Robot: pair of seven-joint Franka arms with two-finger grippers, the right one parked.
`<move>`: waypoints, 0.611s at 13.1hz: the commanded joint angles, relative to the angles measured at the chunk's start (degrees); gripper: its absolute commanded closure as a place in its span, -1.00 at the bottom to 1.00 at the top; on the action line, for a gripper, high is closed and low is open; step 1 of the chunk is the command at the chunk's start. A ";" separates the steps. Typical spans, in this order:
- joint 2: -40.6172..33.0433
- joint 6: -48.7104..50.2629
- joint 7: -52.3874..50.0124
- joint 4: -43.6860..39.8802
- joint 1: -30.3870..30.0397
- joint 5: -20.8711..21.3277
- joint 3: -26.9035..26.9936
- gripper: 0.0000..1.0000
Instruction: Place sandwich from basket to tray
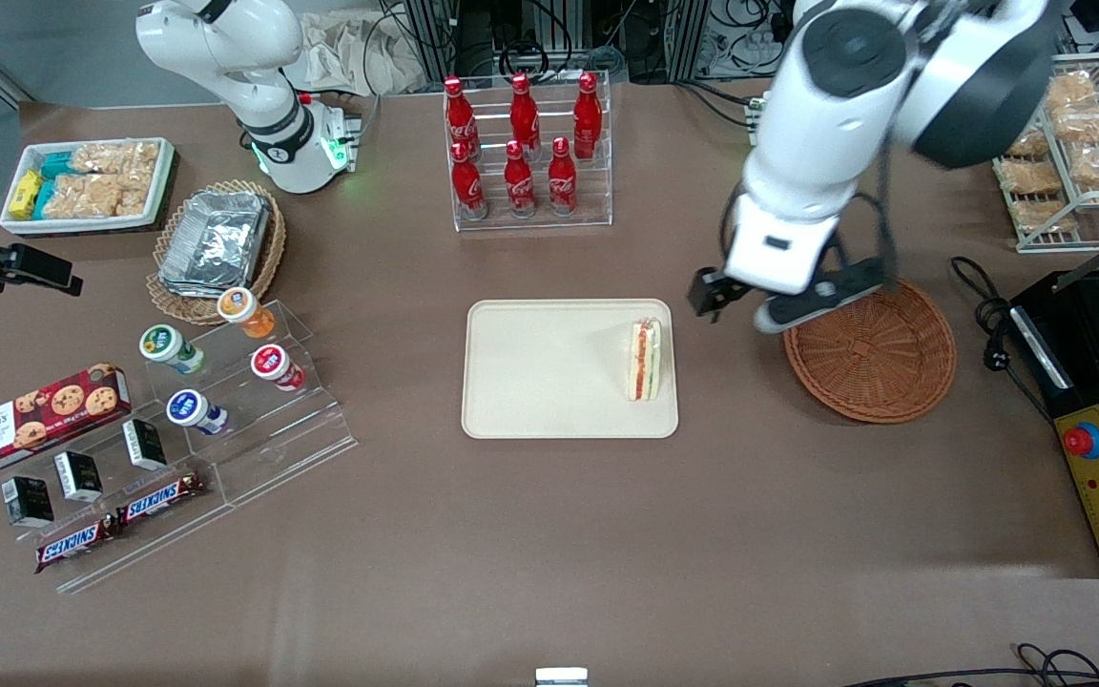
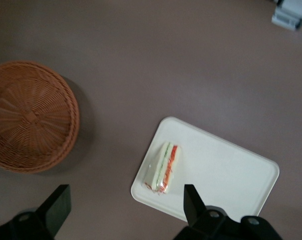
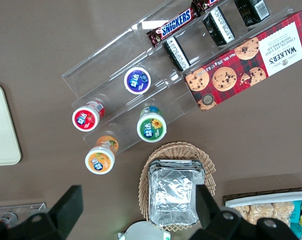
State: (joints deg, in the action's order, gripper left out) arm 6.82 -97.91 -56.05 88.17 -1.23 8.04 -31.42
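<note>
I have the pincer (image 1: 738,307) hanging well above the worktop (image 1: 549,534), over the strip between the tray (image 1: 530,382) and the basket (image 1: 879,355), with its fingers (image 2: 192,200) spread apart and nothing between them. The sandwich (image 1: 645,360) lies below the pincer and a little toward the parked arm's end, on the tray near the short edge closest to the basket. It stands on an edge with its orange-red and green cut edge turned up, which I judge is simply how it settled once set down, and it looks stable there. The basket sits just beside the pincer toward the working arm's end, and I see nothing inside it. In the wrist view the sandwich (image 2: 163,167) sits inside the tray's rim (image 2: 268,185), close to one corner, with the basket (image 2: 30,115) well apart from it. From how things lie, I judge the task done: the sandwich is where it belongs, and the open pincer held high suits an arm that has no more to carry.
</note>
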 commanded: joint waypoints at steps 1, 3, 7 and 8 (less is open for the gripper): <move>-5.92 1.84 5.48 0.95 3.93 -3.81 10.19 -1.00; -8.83 5.95 15.56 0.95 6.58 -6.62 18.28 -1.00; -12.27 13.00 41.31 1.04 6.94 -8.30 29.28 -1.00; -12.36 13.44 46.59 1.04 6.94 -8.30 31.22 -1.00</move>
State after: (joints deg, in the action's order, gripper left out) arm -4.60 -85.53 -18.15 88.21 4.67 0.70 -3.48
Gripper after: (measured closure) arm 0.000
